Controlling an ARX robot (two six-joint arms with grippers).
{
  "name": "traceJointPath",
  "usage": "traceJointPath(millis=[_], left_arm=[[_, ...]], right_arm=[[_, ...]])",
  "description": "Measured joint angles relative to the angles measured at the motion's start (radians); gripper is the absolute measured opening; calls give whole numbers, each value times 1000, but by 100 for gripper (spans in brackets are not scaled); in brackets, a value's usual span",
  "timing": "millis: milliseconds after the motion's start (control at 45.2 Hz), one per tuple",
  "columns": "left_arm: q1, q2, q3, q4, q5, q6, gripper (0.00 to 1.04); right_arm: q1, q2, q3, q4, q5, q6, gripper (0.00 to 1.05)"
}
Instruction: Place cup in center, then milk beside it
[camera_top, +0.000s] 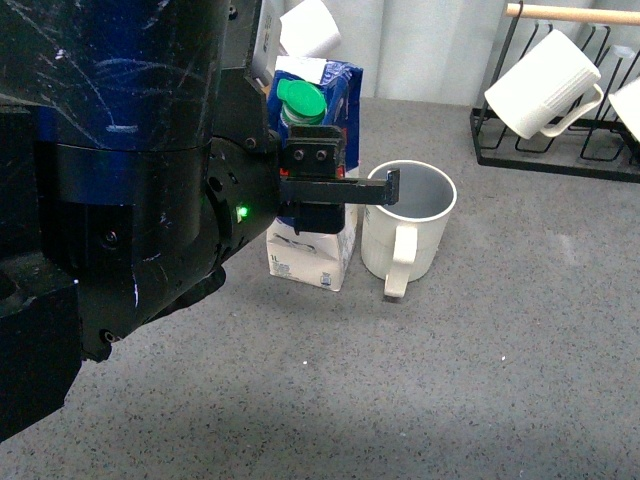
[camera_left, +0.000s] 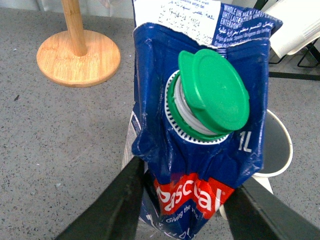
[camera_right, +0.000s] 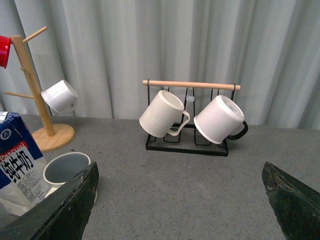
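Observation:
The milk (camera_top: 312, 240), a blue-and-white carton with a green cap (camera_top: 300, 100), stands upright on the grey table just left of the cup (camera_top: 408, 215). The cup is an off-white mug with a grey-blue inside, its handle facing me; no lettering shows. My left gripper (camera_top: 330, 190) is shut on the carton's upper part. In the left wrist view the gripper (camera_left: 185, 200) clamps the crumpled milk (camera_left: 200, 165) at its red logo, and the cup's rim (camera_left: 280, 150) shows behind. My right gripper (camera_right: 180, 200) is open and empty above bare table; the milk (camera_right: 20, 165) and the cup (camera_right: 67, 167) lie off to one side.
A black wire rack (camera_top: 555, 160) with a wooden bar stands at the back right and holds white mugs (camera_top: 545, 85). A wooden mug tree (camera_right: 35, 85) with a small white cup (camera_right: 60, 96) stands behind the milk. A curtain closes the back.

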Motion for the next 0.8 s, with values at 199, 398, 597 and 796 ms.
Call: traceJointPath(millis=[199, 398, 597, 796], left_arm=[[-1, -27, 0, -14, 1, -5, 77], [13, -114, 0, -27, 4, -21, 98], [130, -179, -9, -50, 40, -42, 98], [232, -225, -63, -56, 68, -32, 98]], right_arm=[[0, 0, 0, 0, 0, 0, 95], [0, 0, 0, 0, 0, 0, 95], [0, 0, 0, 0, 0, 0, 95], [0, 0, 0, 0, 0, 0, 95]])
